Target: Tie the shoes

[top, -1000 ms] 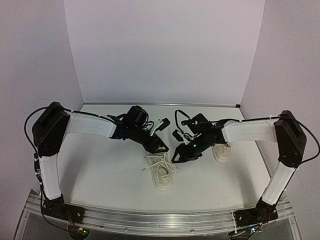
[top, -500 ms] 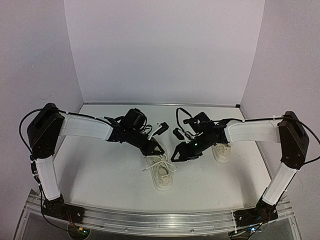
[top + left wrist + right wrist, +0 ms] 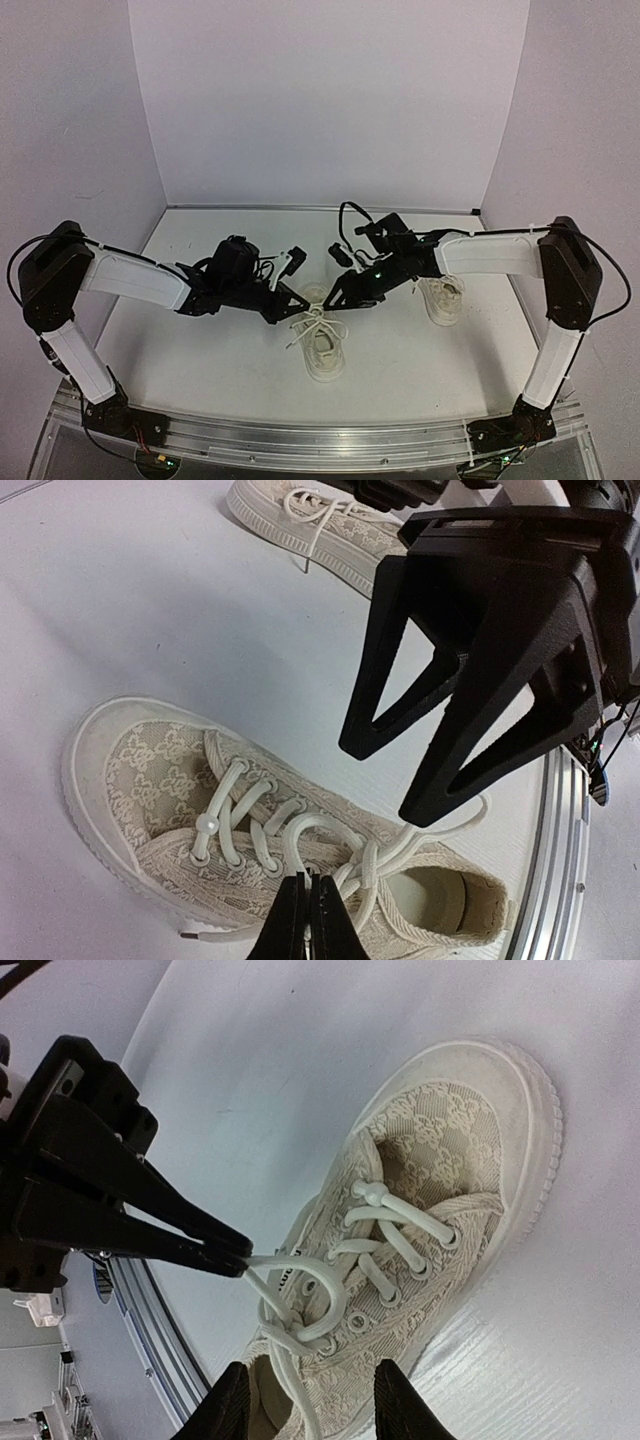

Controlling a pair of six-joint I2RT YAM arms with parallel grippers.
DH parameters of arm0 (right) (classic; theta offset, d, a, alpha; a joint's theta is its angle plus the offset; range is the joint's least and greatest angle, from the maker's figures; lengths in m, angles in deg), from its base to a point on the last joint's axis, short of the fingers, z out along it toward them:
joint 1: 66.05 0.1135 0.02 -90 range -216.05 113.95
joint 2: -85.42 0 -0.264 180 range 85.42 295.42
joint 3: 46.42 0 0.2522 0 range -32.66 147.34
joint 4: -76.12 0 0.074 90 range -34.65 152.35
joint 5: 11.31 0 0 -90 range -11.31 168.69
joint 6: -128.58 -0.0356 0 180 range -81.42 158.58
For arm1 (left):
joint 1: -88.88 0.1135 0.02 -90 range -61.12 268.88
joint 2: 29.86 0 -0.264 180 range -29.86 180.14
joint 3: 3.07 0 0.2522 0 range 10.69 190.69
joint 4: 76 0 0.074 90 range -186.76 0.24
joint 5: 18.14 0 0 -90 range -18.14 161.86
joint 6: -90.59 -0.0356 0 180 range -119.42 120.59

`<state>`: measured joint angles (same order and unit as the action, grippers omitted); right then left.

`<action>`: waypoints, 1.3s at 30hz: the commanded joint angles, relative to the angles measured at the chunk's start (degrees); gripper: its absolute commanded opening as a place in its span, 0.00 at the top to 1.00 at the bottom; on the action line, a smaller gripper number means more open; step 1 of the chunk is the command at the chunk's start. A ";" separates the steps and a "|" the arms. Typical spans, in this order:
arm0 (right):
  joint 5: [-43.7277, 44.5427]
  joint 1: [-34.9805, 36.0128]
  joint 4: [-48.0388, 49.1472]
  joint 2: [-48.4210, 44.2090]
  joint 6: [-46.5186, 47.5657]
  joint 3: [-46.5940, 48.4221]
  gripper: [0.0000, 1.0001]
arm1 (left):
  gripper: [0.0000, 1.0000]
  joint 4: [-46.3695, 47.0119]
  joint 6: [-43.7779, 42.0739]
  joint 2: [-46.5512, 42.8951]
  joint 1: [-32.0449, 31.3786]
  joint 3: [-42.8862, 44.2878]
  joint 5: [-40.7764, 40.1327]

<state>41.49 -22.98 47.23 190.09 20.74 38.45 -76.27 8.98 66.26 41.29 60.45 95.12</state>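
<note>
The near shoe [image 3: 324,352] lies between the arms, a cream lace-patterned sneaker [image 3: 180,810] with white laces. My left gripper [image 3: 301,307] is shut on a loop of its lace [image 3: 340,1290], pinched at the tips [image 3: 308,905] just beside the eyelets. My right gripper [image 3: 334,296] hovers open above the same shoe [image 3: 440,1190], its fingers [image 3: 232,1405] straddling the heel end, with a loose lace strand running between them untouched. In the left wrist view it looms as a big black shape [image 3: 480,660]. The second shoe [image 3: 441,298] sits to the right, under the right arm.
The second shoe [image 3: 300,515] also shows at the top of the left wrist view, its laces loose. White walls enclose the table on three sides. A metal rail [image 3: 320,440] runs along the near edge.
The left gripper has shut on the lace loop, and its arm has dropped lower and swung back to the left. The right gripper has shifted left and up over the near shoe.
</note>
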 commanded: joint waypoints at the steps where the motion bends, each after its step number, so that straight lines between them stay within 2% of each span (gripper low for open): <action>1: -3.42 0.88 1.42 2.71 1.25 3.07 0.61 | 1.00 10.75 4.43 -3.86 0.12 -3.66 -3.11; 7: -4.54 2.02 1.51 6.09 2.24 4.94 0.66 | 1.00 13.78 5.25 -4.90 0.17 -6.35 -4.23; 13: -5.82 2.49 1.42 8.51 2.97 7.66 0.83 | 0.96 13.58 5.19 -5.16 0.13 -6.31 -4.75; 15: -6.31 2.53 1.42 8.87 3.20 8.32 0.92 | 0.90 12.84 4.87 -5.40 0.13 -5.96 -4.76; 17: -6.37 2.54 1.41 9.07 3.25 8.97 1.00 | 0.80 11.96 4.46 -6.14 0.14 -5.73 -5.38; 23: -5.70 2.52 1.33 9.53 3.25 10.45 1.00 | 0.68 7.05 2.29 -8.70 0.76 -4.01 -7.40; 29: -6.30 2.52 1.24 10.54 3.50 11.67 1.00 | 0.56 2.40 1.41 -6.88 1.59 -1.66 -3.87; 39: -7.01 2.59 1.37 9.03 4.16 10.55 1.00 | 0.59 2.40 3.63 -1.50 1.89 0.84 0.16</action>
<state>35.52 -20.62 47.74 199.96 23.69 47.93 -74.35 11.49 63.04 42.93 58.26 92.83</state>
